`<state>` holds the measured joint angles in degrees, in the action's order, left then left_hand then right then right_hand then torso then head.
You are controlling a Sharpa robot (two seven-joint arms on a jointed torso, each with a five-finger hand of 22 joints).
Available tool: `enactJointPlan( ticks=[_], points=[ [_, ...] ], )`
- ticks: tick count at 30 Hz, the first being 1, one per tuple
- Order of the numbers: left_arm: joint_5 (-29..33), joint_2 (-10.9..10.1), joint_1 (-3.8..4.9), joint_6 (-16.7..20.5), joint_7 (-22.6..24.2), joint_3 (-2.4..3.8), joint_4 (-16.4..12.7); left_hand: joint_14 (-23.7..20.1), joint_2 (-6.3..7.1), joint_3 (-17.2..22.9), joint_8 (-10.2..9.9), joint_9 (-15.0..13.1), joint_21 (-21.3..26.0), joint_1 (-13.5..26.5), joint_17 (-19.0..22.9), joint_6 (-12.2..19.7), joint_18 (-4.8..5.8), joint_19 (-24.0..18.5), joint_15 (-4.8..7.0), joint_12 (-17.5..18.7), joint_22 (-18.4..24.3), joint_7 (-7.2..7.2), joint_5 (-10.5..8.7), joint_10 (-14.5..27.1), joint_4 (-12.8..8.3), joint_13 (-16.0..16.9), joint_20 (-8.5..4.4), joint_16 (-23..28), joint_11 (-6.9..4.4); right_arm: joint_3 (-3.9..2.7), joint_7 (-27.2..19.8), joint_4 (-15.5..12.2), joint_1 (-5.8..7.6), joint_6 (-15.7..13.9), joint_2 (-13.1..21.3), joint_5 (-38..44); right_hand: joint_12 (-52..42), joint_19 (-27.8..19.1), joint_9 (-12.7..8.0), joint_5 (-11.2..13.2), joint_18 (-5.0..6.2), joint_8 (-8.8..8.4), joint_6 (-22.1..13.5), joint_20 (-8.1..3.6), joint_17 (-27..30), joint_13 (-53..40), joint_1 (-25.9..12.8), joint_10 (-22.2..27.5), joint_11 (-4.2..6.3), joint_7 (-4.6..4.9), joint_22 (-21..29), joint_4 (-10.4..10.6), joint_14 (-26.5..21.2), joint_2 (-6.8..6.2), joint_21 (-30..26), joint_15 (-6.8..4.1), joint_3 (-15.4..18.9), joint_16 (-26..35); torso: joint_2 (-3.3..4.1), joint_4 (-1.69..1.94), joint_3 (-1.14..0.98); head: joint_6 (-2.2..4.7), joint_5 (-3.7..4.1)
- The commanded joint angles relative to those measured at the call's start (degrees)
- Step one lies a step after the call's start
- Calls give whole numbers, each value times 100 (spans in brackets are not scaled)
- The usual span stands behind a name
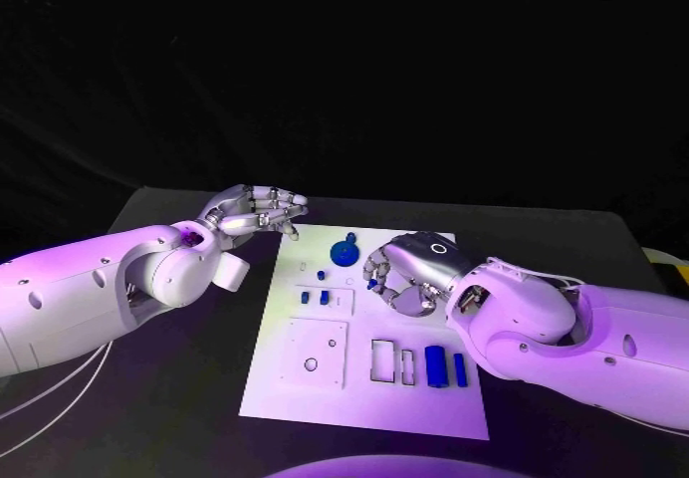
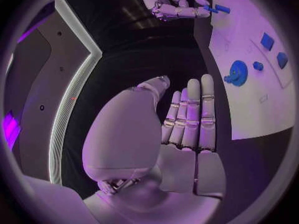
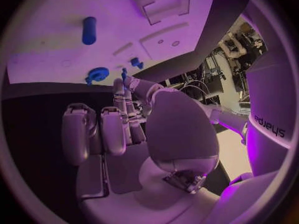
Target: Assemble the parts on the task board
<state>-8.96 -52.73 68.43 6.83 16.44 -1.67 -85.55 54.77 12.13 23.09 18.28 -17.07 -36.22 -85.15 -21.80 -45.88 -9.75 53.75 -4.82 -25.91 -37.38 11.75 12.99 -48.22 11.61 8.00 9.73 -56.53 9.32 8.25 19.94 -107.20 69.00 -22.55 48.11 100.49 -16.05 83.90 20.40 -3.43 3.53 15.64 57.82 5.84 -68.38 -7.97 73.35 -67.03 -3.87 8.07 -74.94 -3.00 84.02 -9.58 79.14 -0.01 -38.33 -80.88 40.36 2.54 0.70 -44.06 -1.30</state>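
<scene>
Right hand [image 1: 406, 271] hovers over the middle of the task board [image 1: 288, 393], near its right edge, fingers curled downward; its fingertips pinch a small blue part [image 3: 126, 77], seen most plainly in the right wrist view. Left hand [image 1: 259, 213] sits off the board, just past its far left corner above the black table [image 1: 172, 398], fingers straight and pressed side by side with nothing in them.

On the white board, a blue gear [image 1: 346, 250] stands near the far edge, with a tiny blue peg beside it. Below that, toward the left side, two small blue blocks [image 1: 308, 296] lie side by side. At the near right corner, two blue cylinders [image 1: 435, 366] lie parallel, next to two empty rectangular slots [image 1: 385, 360], one wide and one narrow. A square raised plate [image 1: 316, 356] with two holes occupies the near left part of the board.

From the left wrist view, the gear [image 2: 237, 73], a small round peg [image 2: 258, 65] and two blue blocks [image 2: 267, 41] show on the white board beyond the flat fingers.
</scene>
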Motion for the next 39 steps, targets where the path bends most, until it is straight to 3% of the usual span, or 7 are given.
enactJointPlan(
  ticks=[1,7,18,30,39],
  points=[
    [-10,24,1,-72,32,5,-10,-33,-25,-14,19,-4,34,-28,-9,38,-53,-14,-15,-36,-8,127,20,28,-33,8,23,-22,0,6,-149,5,-62,-111,-114,-56,37,152,5,9,-113,39,51,-36,-3,5,-34,-26,1,-4,-1081,28,207,9,17,-54,2,-18,-2,-4,8,-38,-148],
    [-10,34,0,-43,37,5,-11,-33,-25,-14,19,-4,34,-28,-9,38,-53,-14,-15,-36,-8,127,20,28,-33,8,23,-22,0,25,-218,97,-221,-123,-348,-106,39,154,6,5,-113,39,55,-38,-5,4,-30,-29,3,-6,-1083,29,208,20,21,-56,-3,-20,-3,3,5,-119,-331],
    [-10,45,1,-18,38,5,-15,-33,-25,-14,19,-4,34,-28,-9,38,-53,-14,-15,-36,-8,127,20,28,-33,8,23,-22,0,54,-304,263,-520,-154,-628,-123,42,153,8,0,-112,38,59,-41,-2,4,-24,-32,5,-8,-1082,29,208,36,17,-58,-9,-20,2,-1,-3,-234,-517],
    [-10,51,1,-32,31,5,-16,-37,-27,-19,28,-5,35,-20,-10,47,-53,-18,-19,-50,-9,130,19,40,-32,11,27,-24,4,69,-394,462,-818,-201,-860,-115,46,148,9,-4,-109,37,61,-44,2,4,-18,-34,7,-8,-1077,28,208,47,3,-60,-13,-19,2,1,-4,-312,-580],
    [-10,56,1,-46,28,5,-14,-39,-29,-22,34,-6,36,-16,-11,51,-53,-19,-20,-59,-10,131,19,46,-31,13,29,-27,5,76,-428,531,-916,-194,-914,-119,47,150,9,-5,-110,37,60,-44,2,4,-17,-34,7,-8,-1079,27,208,48,7,-60,-14,-19,-2,-7,0,-322,-585]
  ],
)
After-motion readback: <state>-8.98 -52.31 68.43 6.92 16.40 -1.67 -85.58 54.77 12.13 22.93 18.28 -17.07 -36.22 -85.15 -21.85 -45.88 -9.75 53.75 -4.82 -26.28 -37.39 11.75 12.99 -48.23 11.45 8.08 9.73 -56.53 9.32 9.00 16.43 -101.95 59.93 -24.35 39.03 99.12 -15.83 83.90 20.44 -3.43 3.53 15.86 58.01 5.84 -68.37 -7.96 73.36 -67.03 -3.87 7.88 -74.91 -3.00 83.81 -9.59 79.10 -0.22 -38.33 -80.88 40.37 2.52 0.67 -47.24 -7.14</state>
